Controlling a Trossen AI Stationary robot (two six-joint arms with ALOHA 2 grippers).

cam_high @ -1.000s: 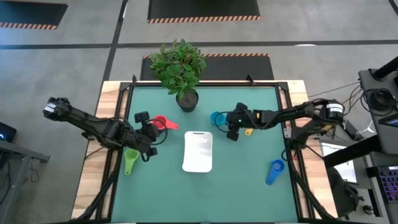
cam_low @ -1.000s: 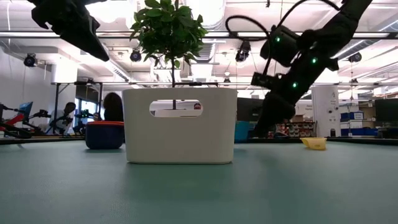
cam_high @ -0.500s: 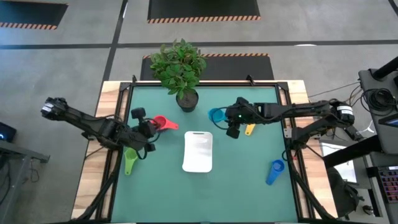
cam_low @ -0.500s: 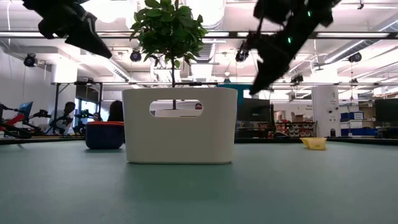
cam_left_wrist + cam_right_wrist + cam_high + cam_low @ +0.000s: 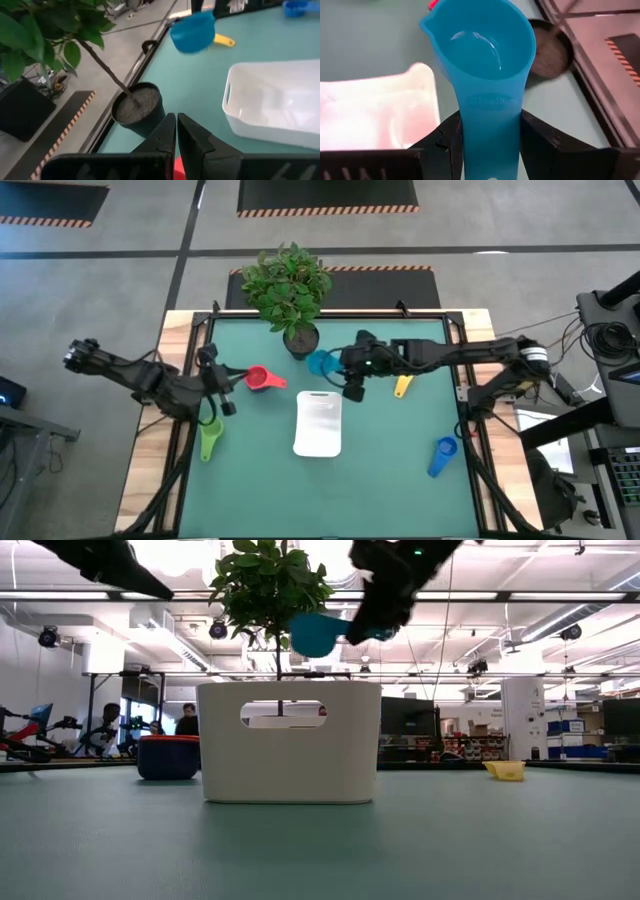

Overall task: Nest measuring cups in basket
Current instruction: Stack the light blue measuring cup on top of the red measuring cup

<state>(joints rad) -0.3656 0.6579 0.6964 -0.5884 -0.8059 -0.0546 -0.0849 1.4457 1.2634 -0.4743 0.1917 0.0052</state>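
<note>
My right gripper point(image 5: 346, 372) is shut on the teal cup point(image 5: 321, 362) and holds it in the air near the basket's far end, beside the plant pot point(image 5: 301, 340). In the low view the teal cup point(image 5: 318, 633) is above the rim of the white basket point(image 5: 290, 740). My left gripper point(image 5: 236, 376) is shut and empty, just left of the red cup point(image 5: 258, 378), which sits in a dark blue cup on the mat. The green cup point(image 5: 208, 440), yellow cup point(image 5: 402, 387) and blue cup point(image 5: 442, 455) lie on the mat. The basket point(image 5: 318, 423) holds no cup. No purple or orange cup shows. My right gripper pinches the teal cup's flat handle point(image 5: 492, 117) by its two side edges between the two fingers point(image 5: 447, 145). The handle runs back between the fingers, in line with them. They come from the table's right. The cup is lifted clear, its bowl point(image 5: 480, 42) forward and its mouth up.
The potted plant point(image 5: 290, 285) stands at the far edge, its leaves reaching over the mat close to the teal cup. The mat on the basket's near side is bare.
My right gripper has lifted the teal cup off the mat and carried it toward the table's left, up to the plant pot and the basket's far end. My left gripper has risen a little, still beside the red cup, which has stayed put.
</note>
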